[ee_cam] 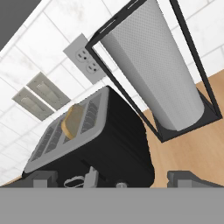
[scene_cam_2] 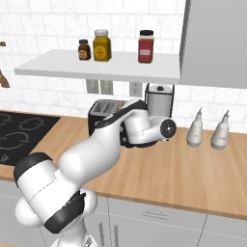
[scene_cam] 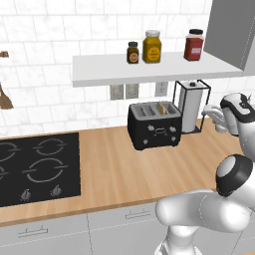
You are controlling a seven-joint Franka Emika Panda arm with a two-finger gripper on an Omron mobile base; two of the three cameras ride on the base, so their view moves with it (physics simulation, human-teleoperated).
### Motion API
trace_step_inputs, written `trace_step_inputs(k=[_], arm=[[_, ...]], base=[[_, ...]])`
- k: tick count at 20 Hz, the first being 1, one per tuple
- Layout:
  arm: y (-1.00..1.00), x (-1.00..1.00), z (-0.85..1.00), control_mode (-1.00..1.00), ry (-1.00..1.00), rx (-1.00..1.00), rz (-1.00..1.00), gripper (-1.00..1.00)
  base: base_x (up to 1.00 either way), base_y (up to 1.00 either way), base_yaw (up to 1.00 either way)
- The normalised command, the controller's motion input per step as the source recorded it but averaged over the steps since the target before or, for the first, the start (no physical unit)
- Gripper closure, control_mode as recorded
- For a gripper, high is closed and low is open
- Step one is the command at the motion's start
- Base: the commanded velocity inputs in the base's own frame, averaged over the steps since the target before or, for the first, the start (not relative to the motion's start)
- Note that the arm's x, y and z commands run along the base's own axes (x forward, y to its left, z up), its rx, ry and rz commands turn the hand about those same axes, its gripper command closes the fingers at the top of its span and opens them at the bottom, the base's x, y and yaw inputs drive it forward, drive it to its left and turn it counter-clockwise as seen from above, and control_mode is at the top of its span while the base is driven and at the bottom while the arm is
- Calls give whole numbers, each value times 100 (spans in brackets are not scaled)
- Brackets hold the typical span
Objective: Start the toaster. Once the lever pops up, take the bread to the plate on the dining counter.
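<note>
The first step is in hand: starting the toaster (scene_cam: pixel 154 125). It stands on the wood counter (scene_cam: pixel 114 169) against the tiled back wall, to the right of the black cooktop (scene_cam: pixel 37 167) and just left of the paper towel roll (scene_cam: pixel 191 112) in its black wire holder. The bread (scene_cam: pixel 162 107) sits in one of the toaster's slots toward the right side, its tan top edge poking above the slot (so it does not look pushed down yet). In the hand view the slice shows the same way, standing up out of the grey slotted top.

The tool (ee_cam: pixel 111 177) hangs close to the toaster, near its front upper edge, with its two dark fingertips spread wide apart at the bottom corners of the hand view and nothing between them. A small pale lever-like tab on the toaster's front face lies between them, near the bottom of that view; I cannot tell whether the tool touches it.

My reading is that the lever is not yet pressed. The next move calls for lowering the tool onto that tab and pushing it straight down the front face until it catches, keeping the fingertips off the knobs and the wire holder at the right. After that comes the wait for the pop-up. The plate and dining counter lie elsewhere.
</note>
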Motion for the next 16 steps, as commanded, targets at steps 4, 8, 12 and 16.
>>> trace_step_inputs(k=[4,8,12,16], arm=[[0,0,0,-100,0,0,0,-100],[0,0,0,-100,0,0,0,-100],[0,0,0,-100,0,0,0,-100],[0,0,0,-100,0,0,0,-100]], base=[[0,0,0],[0,0,0],[0,0,0],[0,0,0]])
